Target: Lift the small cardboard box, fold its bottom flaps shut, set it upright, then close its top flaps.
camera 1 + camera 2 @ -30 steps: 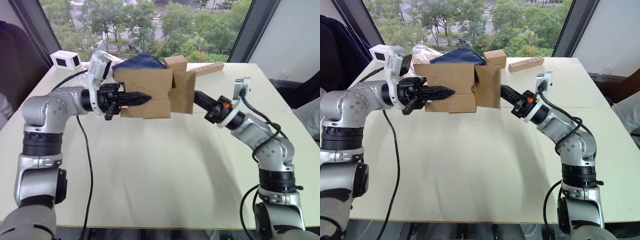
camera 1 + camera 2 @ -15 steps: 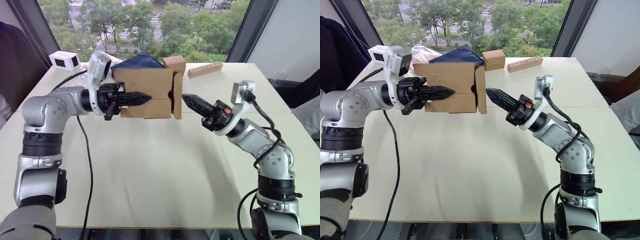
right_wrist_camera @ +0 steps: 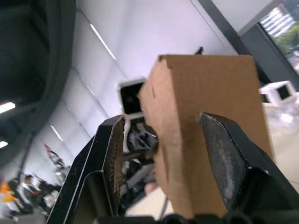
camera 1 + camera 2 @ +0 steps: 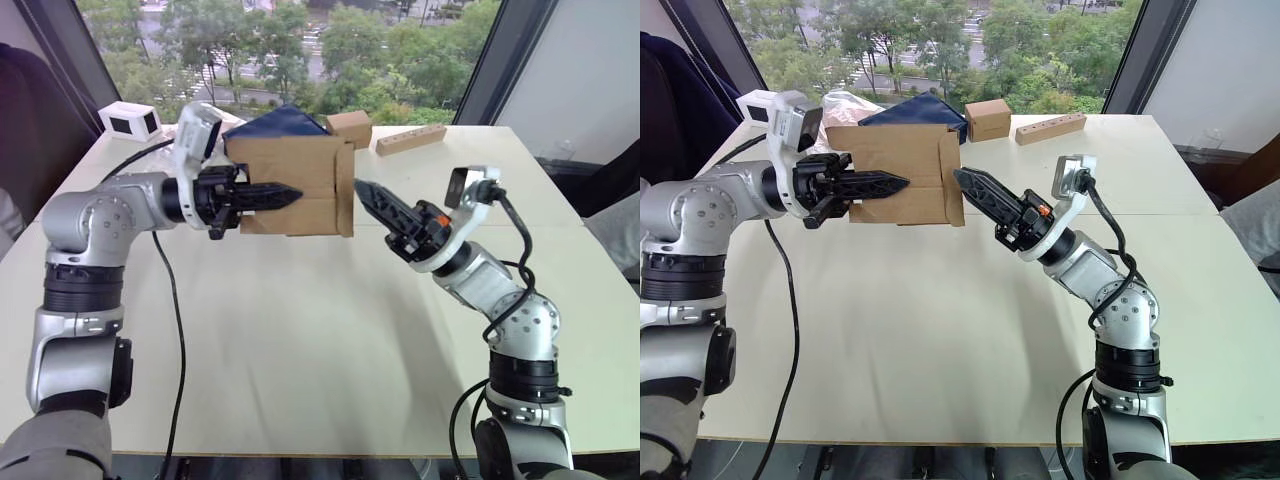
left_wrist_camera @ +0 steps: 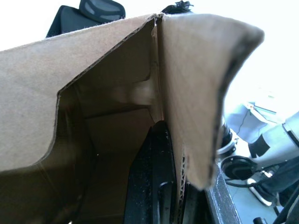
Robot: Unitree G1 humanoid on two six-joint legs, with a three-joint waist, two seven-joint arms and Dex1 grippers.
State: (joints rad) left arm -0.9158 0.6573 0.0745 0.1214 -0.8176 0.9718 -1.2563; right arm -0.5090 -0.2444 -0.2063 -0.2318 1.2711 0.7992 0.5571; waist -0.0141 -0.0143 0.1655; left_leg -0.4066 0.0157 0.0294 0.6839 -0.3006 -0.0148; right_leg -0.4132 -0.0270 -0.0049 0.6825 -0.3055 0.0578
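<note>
Above the far half of the counter (image 4: 330, 330), the left gripper (image 4: 285, 195) is clamped on the near wall of the small cardboard box (image 4: 300, 165); the left wrist view shows one finger inside the carton and the wall pinched against it. The box is held clear of the counter, lying sideways. At 3 o'clock of the box, the right gripper (image 4: 965, 180) has its tip at the end flap (image 4: 345, 190), which stands nearly flush with the body. Its fingers (image 3: 229, 163) are apart in the right wrist view, with the carton's edge between them.

Judged step: folding the bottom flaps shut.

Risks: the thin wall may buckle or slip from the single pinch if the right arm pushes hard sideways. The flap may spring back once released, as nothing locks it.

At 12 o'clock stand a dark blue bag (image 4: 275, 122), a chunkier cardboard box (image 4: 350, 127) and a wooden block with holes (image 4: 410, 138), well clear of the work.
</note>
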